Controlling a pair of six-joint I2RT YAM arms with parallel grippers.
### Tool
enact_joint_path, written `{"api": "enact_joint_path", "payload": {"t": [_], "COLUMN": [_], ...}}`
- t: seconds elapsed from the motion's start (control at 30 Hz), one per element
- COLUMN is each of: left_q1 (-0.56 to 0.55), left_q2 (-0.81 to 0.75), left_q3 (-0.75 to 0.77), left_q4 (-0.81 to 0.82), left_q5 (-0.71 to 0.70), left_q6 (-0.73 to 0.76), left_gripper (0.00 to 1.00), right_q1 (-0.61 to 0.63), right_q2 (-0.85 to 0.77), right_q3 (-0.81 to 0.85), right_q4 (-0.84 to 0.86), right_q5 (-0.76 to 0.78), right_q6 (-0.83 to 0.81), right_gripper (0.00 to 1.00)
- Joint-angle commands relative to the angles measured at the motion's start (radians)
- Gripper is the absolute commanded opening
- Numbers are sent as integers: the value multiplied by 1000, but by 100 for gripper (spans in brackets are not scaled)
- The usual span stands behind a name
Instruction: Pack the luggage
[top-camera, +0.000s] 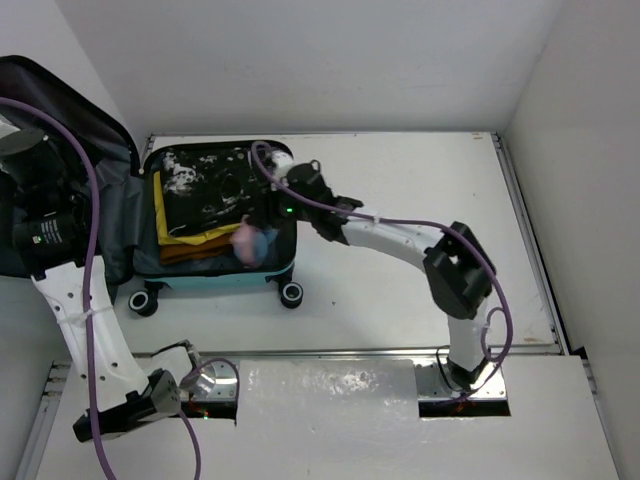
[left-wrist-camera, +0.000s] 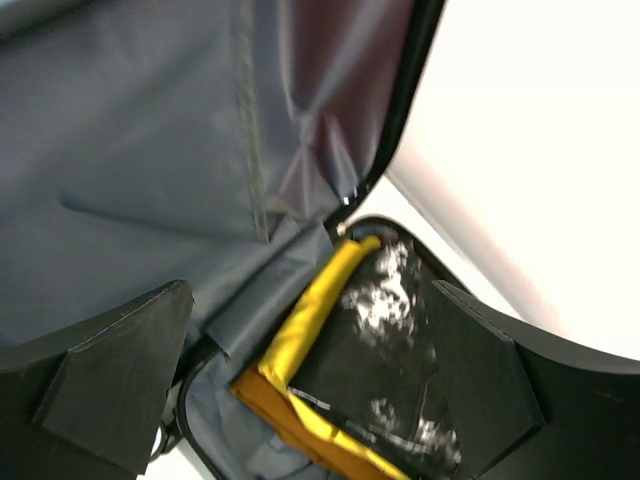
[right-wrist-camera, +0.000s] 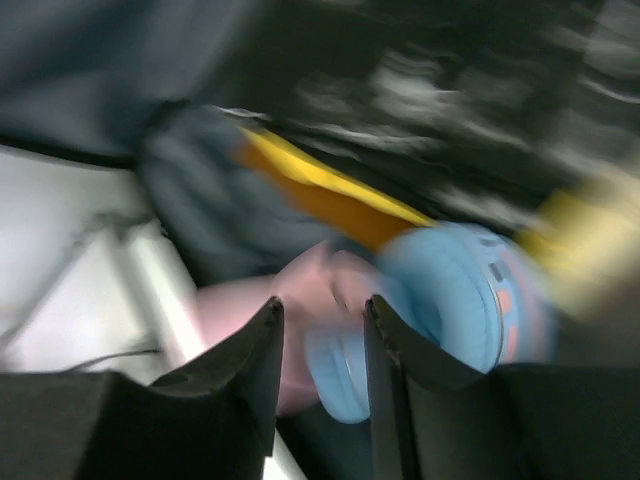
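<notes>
Child's luggage (top-camera: 220, 280) lies open at the far left of the table (top-camera: 420, 200), lid (top-camera: 70, 110) raised on the left, wheels toward the arms. Inside: black-and-white patterned cloth (top-camera: 210, 185) over yellow fold (top-camera: 158, 200) and orange fold (top-camera: 195, 252). Over its near right corner the right gripper (right-wrist-camera: 322, 320) is opening around a pink-and-blue object (top-camera: 255, 242) — too blurred to name. By the lid's grey lining hangs the left gripper (left-wrist-camera: 310, 300) — fingers wide apart, nothing between them.
</notes>
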Motion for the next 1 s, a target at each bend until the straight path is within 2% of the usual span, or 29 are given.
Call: {"api": "enact_joint_path", "payload": {"t": [0.0, 0.1, 0.2, 0.3, 0.37, 0.43, 0.5, 0.57, 0.63, 0.7, 0.83, 0.97], "left_q1": [-19, -32, -65, -106, -124, -126, -126, -126, -112, -80, 27, 59], "left_q2": [-20, -21, -35, -38, -35, -14, 30, 136, 231, 276, 285, 200], "left_q3": [-17, -32, -52, -43, -13, 24, 131, 269, 367, 401, 382, 198], "left_q4": [70, 71, 87, 81, 64, 38, -26, -80, -120, -119, -130, 51], "left_q5": [48, 48, 0, -68, -103, -148, -221, -350, -428, -465, -492, -593], "left_q6": [26, 35, 54, 69, 77, 81, 87, 101, 126, 164, 178, 340], "left_gripper": [100, 100, 100, 100, 100, 100, 100, 100, 100, 100, 100, 100], "right_q1": [170, 174, 171, 158, 155, 156, 155, 155, 153, 139, 47, -10], "right_q2": [160, 303, 494, 533, 486, 396, 324, 196, 48, -34, -170, -253], "right_q3": [272, 434, 647, 691, 657, 596, 545, 467, 384, 295, 168, 60], "right_q4": [-124, -241, -392, -407, -375, -307, -263, -225, -186, -204, -310, -339], "right_q5": [-182, -170, -96, -78, -97, -123, -166, -189, -200, -190, -176, -156], "right_q6": [9, 4, -25, -37, -45, -66, -83, -120, -161, -202, -224, -258], "right_gripper": [35, 44, 59, 62, 61, 67, 72, 80, 99, 99, 99, 99]}}
